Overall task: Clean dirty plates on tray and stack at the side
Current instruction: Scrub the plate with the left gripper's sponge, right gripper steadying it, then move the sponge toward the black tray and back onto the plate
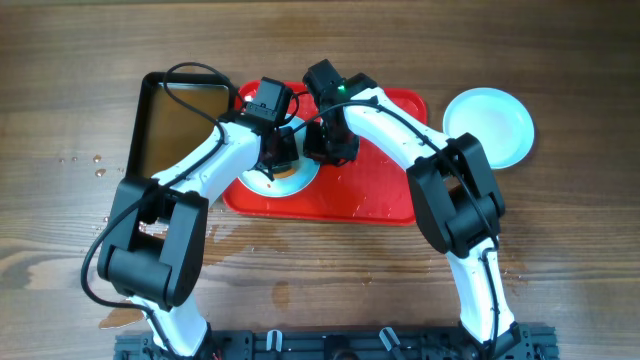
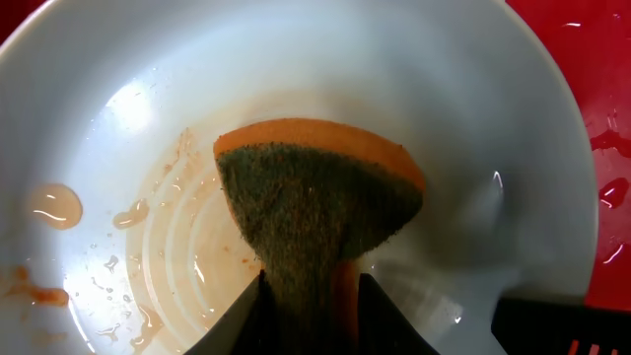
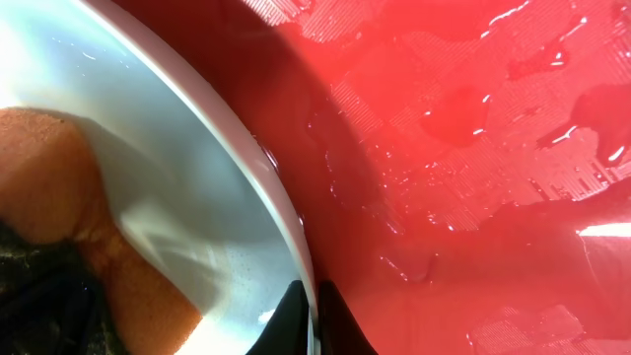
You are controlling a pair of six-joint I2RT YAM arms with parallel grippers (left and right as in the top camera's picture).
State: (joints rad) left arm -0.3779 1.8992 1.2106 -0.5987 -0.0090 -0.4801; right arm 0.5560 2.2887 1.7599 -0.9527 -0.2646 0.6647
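Note:
A pale plate [image 1: 300,181] lies on the left part of the red tray [image 1: 370,200], mostly under both arms. My left gripper [image 1: 278,152] is shut on an orange sponge with a dark green scouring face [image 2: 315,202] and presses it into the plate's bowl [image 2: 473,108], which has orange-brown sauce streaks and water drops at its left. My right gripper [image 1: 322,150] is shut on the plate's rim [image 3: 251,148], one finger inside and one outside; the sponge also shows in the right wrist view [image 3: 59,187]. A clean plate [image 1: 490,125] sits on the table right of the tray.
A black pan of brownish water [image 1: 180,125] stands left of the tray, against its edge. Water drops lie on the tray surface [image 3: 473,128] and on the wooden table [image 1: 85,165] at the left.

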